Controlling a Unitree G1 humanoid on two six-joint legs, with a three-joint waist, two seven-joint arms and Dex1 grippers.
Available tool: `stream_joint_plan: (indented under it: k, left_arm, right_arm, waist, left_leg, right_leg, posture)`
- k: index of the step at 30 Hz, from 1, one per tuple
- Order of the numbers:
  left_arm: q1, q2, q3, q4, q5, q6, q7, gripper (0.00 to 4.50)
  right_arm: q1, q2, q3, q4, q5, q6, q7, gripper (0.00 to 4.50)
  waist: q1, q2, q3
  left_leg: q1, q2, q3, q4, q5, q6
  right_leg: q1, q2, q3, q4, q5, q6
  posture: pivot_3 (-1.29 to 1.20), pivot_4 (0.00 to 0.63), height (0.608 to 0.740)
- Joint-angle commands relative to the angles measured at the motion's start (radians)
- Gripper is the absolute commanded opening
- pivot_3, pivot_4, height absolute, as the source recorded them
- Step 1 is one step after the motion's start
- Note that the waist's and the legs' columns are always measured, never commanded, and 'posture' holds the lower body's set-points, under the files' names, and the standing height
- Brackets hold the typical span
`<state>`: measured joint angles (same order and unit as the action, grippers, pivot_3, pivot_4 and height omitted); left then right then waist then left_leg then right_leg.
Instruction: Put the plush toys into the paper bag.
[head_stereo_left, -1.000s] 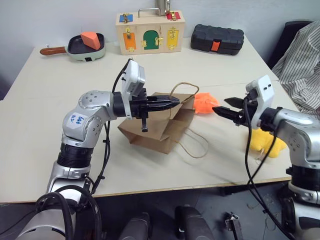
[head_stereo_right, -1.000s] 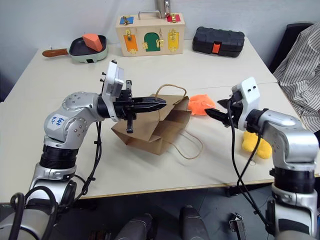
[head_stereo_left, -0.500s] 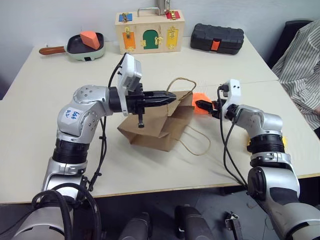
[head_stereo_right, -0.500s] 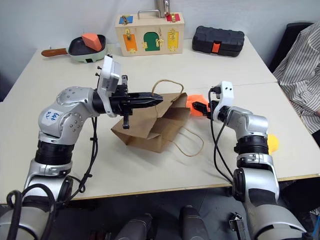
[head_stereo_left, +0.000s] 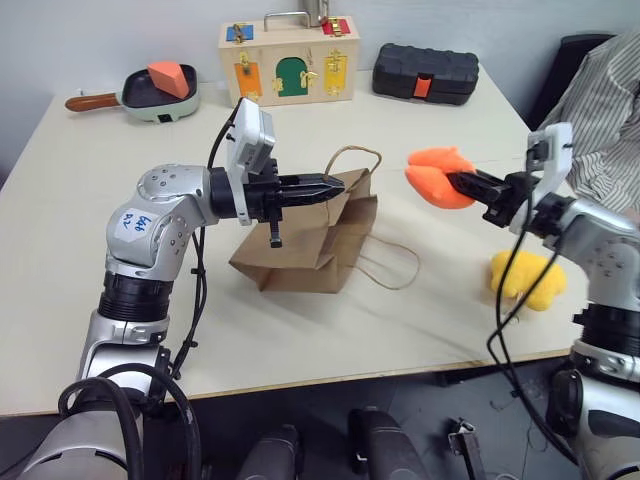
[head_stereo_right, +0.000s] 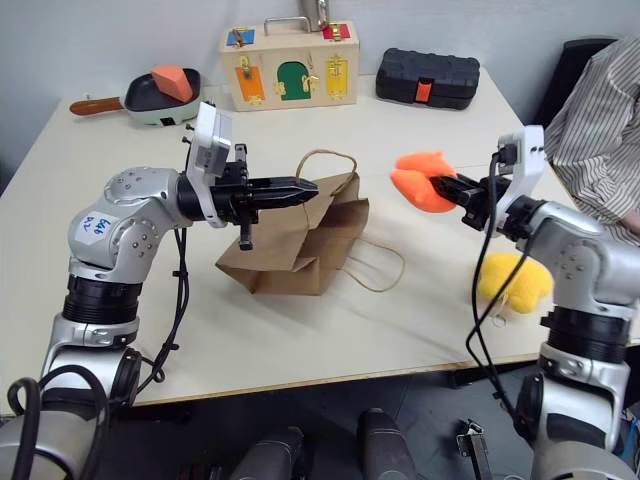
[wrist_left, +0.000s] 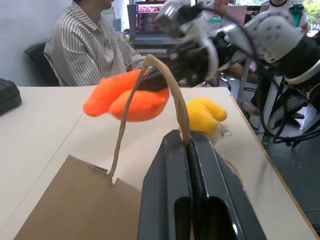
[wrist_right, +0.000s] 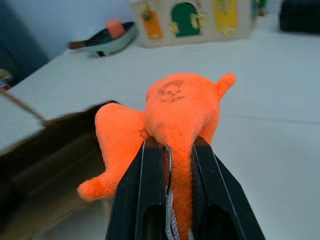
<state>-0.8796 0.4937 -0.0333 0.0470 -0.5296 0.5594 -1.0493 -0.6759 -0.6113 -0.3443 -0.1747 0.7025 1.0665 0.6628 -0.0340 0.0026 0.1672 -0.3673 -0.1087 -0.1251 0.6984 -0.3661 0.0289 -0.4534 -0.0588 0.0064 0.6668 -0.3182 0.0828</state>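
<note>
Two arms reach level over the table (head_stereo_left: 90, 230) in the head views. The left gripper (head_stereo_left: 335, 186) points right, pinched tight on a cord handle of the paper bag (head_stereo_left: 300, 255), lifting its mouth edge. The right gripper (head_stereo_left: 462, 182) points toward the bag, clamping the orange plush toy (head_stereo_left: 437, 176) in the air beside it. The yellow plush toy (head_stereo_left: 528, 279) lies on the table under the right arm.

Left wrist view: fingers (wrist_left: 167, 200) closed around the handle (wrist_left: 170, 90).

Right wrist view: fingers (wrist_right: 140, 200) squeeze the orange toy.
</note>
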Motion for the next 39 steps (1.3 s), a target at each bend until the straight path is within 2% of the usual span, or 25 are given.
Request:
stream_joint_plan:
  k: [1,5,8,14,19,24,29,33,36,37,39]
  left_arm:
    - [-0.030,-0.005,0.020,-0.009,-0.007,-0.023,-0.004,0.00]
    - [-0.046,-0.017,0.019,0.004,-0.004,-0.035,-0.007,0.00]
    - [-0.057,-0.018,0.025,0.007,-0.009,-0.036,-0.006,0.00]
    - [-0.046,-0.041,0.011,0.007,0.000,-0.054,-0.007,0.00]
    - [-0.056,-0.062,0.014,0.015,-0.003,-0.059,-0.005,0.00]
    - [-0.055,-0.055,0.024,0.010,-0.008,-0.055,-0.005,0.00]
    - [-0.041,-0.037,0.030,0.008,-0.005,-0.055,-0.007,0.00]
    - [-0.032,-0.035,0.032,0.004,-0.006,-0.053,-0.006,0.00]
    - [-0.030,-0.036,0.032,-0.001,-0.010,-0.048,-0.004,0.00]
    - [-0.030,-0.038,0.033,-0.001,-0.012,-0.046,-0.004,0.00]
    - [-0.032,-0.040,0.035,-0.001,-0.016,-0.043,-0.003,0.00]
  right_arm:
    - [0.028,0.026,0.092,-0.118,0.024,0.038,-0.041,0.16]
    - [0.039,0.075,0.232,-0.104,-0.057,-0.015,-0.084,0.16]
    - [0.033,0.073,0.383,-0.064,-0.166,-0.125,-0.052,0.16]
    - [-0.097,0.162,0.531,0.044,-0.240,-0.211,0.004,0.16]
    - [-0.175,0.272,0.621,0.236,-0.330,-0.306,0.023,0.16]
    - [-0.180,0.346,0.639,0.366,-0.383,-0.372,0.042,0.16]
    - [-0.165,0.361,0.548,0.288,-0.293,-0.269,0.065,1.84]
    - [-0.148,0.314,0.470,0.146,-0.215,-0.151,0.062,3.21]
    - [-0.109,0.242,0.360,-0.004,-0.121,-0.030,0.050,4.28]
    - [-0.089,0.209,0.306,-0.057,-0.089,0.014,0.035,4.48]
    - [-0.057,0.155,0.226,-0.134,-0.049,0.075,0.005,4.48]
  waist:
    - [0.005,0.000,0.000]
    - [0.011,0.000,0.000]
    - [0.016,0.000,0.000]
    - [0.006,0.000,0.000]
    - [0.002,0.000,0.000]
    - [-0.003,0.000,0.000]
    - [-0.006,0.000,0.000]
    - [-0.004,0.000,0.000]
    - [0.003,0.000,0.000]
    - [0.006,0.000,0.000]
    - [0.009,0.000,0.000]
  left_leg:
    - [0.000,0.000,0.000,0.000,0.000,0.000]
    - [-0.001,-0.002,0.000,0.002,0.000,0.000]
    - [-0.001,-0.002,0.000,0.002,0.000,0.000]
    - [-0.002,-0.002,0.000,0.001,0.000,0.000]
    - [-0.002,-0.002,0.002,0.002,0.000,0.000]
    - [-0.002,-0.002,0.003,0.003,0.000,0.000]
    - [-0.002,-0.002,0.003,0.003,0.000,0.000]
    - [-0.003,-0.002,0.003,0.003,0.000,0.000]
    - [-0.003,-0.002,0.003,0.003,0.000,0.000]
    - [-0.003,-0.002,0.003,0.003,0.000,0.000]
    - [-0.004,-0.002,0.002,0.003,0.000,0.000]
  right_leg:
    - [0.000,0.000,0.000,0.000,0.000,0.000]
    - [-0.001,-0.001,0.000,0.001,0.000,0.000]
    - [-0.001,-0.002,0.000,0.001,0.000,0.000]
    - [-0.003,-0.002,0.000,0.002,0.000,0.000]
    - [-0.007,-0.002,-0.001,0.006,0.000,0.000]
    - [-0.008,-0.002,-0.001,0.007,0.000,0.000]
    - [-0.008,-0.002,-0.001,0.008,0.000,0.000]
    - [-0.009,-0.002,-0.001,0.008,0.000,0.000]
    - [-0.009,-0.002,-0.001,0.007,0.000,0.000]
    - [-0.008,-0.002,-0.001,0.007,0.000,0.000]
    - [-0.008,-0.003,-0.002,0.007,0.000,0.000]
  posture:
    - [0.00,0.150,0.740]
    - [0.00,0.150,0.740]
    - [0.00,0.150,0.740]
    - [0.00,0.150,0.740]
    - [0.00,0.150,0.740]
    - [0.00,0.150,0.740]
    - [0.00,0.150,0.740]
    - [0.00,0.150,0.740]
    - [0.00,0.150,0.740]
    - [0.00,0.150,0.740]
    - [0.00,0.150,0.740]
